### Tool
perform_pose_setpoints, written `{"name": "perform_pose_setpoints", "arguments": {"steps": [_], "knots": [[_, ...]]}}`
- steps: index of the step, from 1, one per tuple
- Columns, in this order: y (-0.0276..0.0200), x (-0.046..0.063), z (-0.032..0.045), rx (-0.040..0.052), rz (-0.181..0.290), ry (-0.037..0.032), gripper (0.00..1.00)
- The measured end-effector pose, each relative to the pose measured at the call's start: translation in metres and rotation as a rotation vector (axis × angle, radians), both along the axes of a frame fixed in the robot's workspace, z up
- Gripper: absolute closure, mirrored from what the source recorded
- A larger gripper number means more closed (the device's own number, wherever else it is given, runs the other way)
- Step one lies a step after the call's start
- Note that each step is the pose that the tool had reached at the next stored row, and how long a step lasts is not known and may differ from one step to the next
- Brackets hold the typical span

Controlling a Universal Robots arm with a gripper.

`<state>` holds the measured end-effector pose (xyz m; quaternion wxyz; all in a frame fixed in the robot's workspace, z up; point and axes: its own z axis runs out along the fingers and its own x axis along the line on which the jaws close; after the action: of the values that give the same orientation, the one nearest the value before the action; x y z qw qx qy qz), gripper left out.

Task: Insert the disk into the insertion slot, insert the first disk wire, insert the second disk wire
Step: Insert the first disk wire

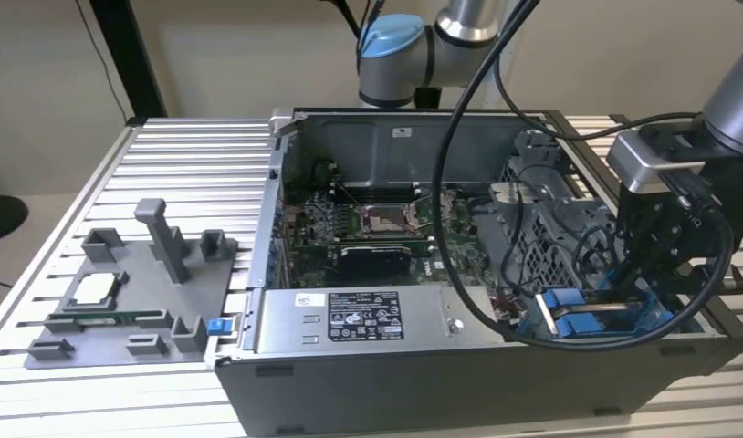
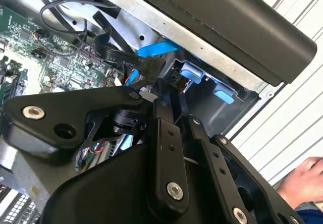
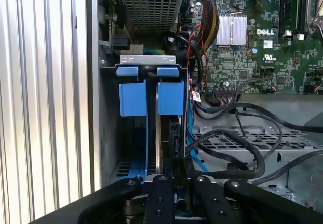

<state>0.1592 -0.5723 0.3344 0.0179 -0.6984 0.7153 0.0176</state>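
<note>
Reaching down into the open dark grey metal computer case, the black gripper hangs over the drive bay in the corner toward the exterior view's right. The flat silver metal disk in its bright blue plastic frame stands on edge inside that bay, under a silver bracket, and looks seated in its slot. Its long upper edge runs level across the bay, crosswise to the downward-pointing gripper, and the disk lies off to one side of the fingertips rather than directly ahead. The fingers are drawn close together. I judge them clamped on a black plastic connector at the end of a flat black ribbon cable, though the contact itself is partly hidden. That connector sits just beside the disk's edge, on the side toward the green circuit board. A thin blue cable curves close by. A person's hand is over the slatted aluminium bench near the case.
</note>
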Motion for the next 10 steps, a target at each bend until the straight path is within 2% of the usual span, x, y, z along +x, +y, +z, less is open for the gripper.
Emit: {"name": "perform_pose_setpoints", "arguments": {"steps": [2,4,10], "knots": [[0.0001,0.0000,0.0020,0.0012,0.000,0.0001,1.00],[0.0000,0.0000,0.0074,-0.0006,0.000,0.0002,1.00],[0.0011,0.0000,0.0077,-0.0007,-0.002,-0.0001,1.00]]}}
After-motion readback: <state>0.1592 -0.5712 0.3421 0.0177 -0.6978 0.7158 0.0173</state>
